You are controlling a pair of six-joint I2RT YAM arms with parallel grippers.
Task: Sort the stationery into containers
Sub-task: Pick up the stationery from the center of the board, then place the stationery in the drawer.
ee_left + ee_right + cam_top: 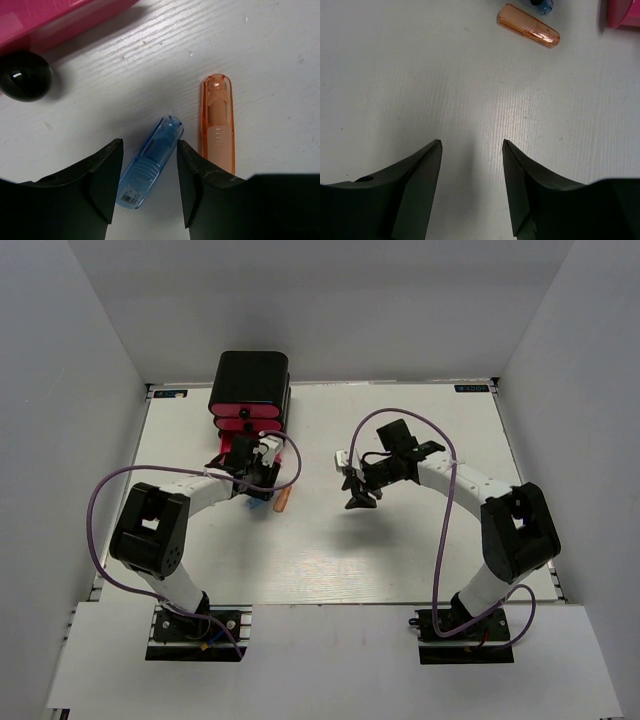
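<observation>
A glossy black cabinet (250,380) with pink drawers (245,422) stands at the back left; its lowest drawer (45,20) with a black knob (24,76) is pulled out. A blue stationery piece (150,162) lies on the table between the open jaws of my left gripper (149,150), not gripped. An orange piece (218,122) lies just right of it; it also shows in the right wrist view (528,25) and the top view (283,502). My right gripper (471,145) is open and empty over bare table (358,498).
The white table (400,550) is walled by grey panels at left, right and back. The left arm's purple cable (110,490) loops near the cabinet. The right arm's cable (445,530) arcs over the table's right half.
</observation>
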